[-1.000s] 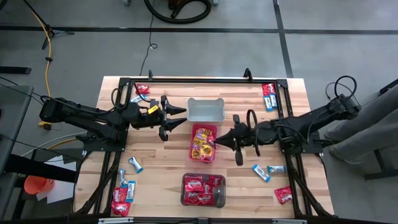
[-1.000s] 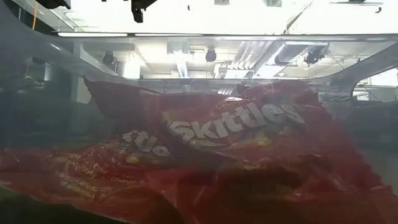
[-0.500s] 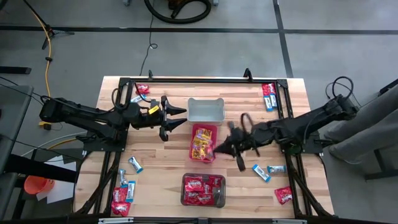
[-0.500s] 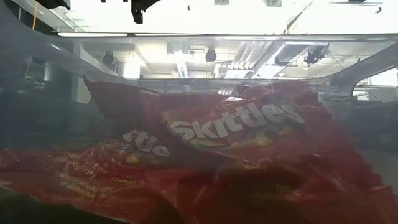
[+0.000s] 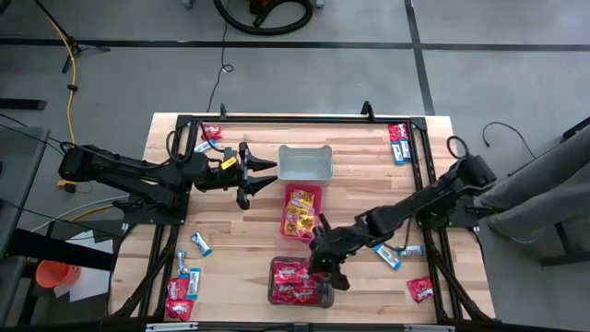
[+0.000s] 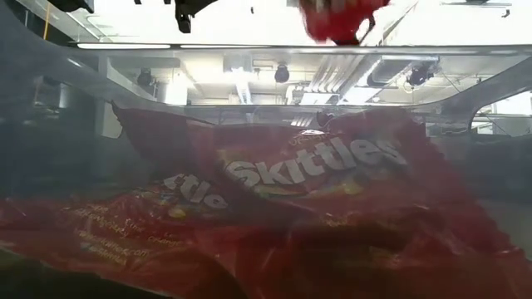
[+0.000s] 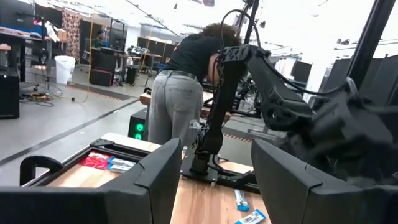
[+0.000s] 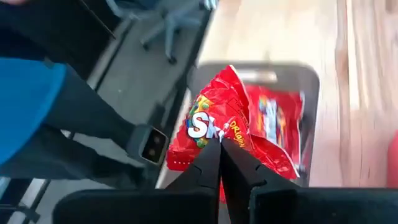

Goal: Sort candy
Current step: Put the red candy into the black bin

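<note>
Right claw (image 5: 323, 273) holds a Skittles packet (image 8: 231, 134) above the near bin (image 5: 300, 282); middle bin (image 5: 300, 211) behind it, left claw (image 5: 261, 174) farther behind.

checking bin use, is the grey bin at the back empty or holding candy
Empty: the high view shows only bare floor inside the grey bin, with no packets in it.

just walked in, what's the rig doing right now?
Sorting candy into bins. The right gripper is shut on a red Skittles packet and holds it over the dark bin, which already has red packets in it. The pink bin holds yellow ones, and the grey bin looks empty. The left gripper is open, waiting beside the grey bin. Loose packets lie around the table's edges.
</note>
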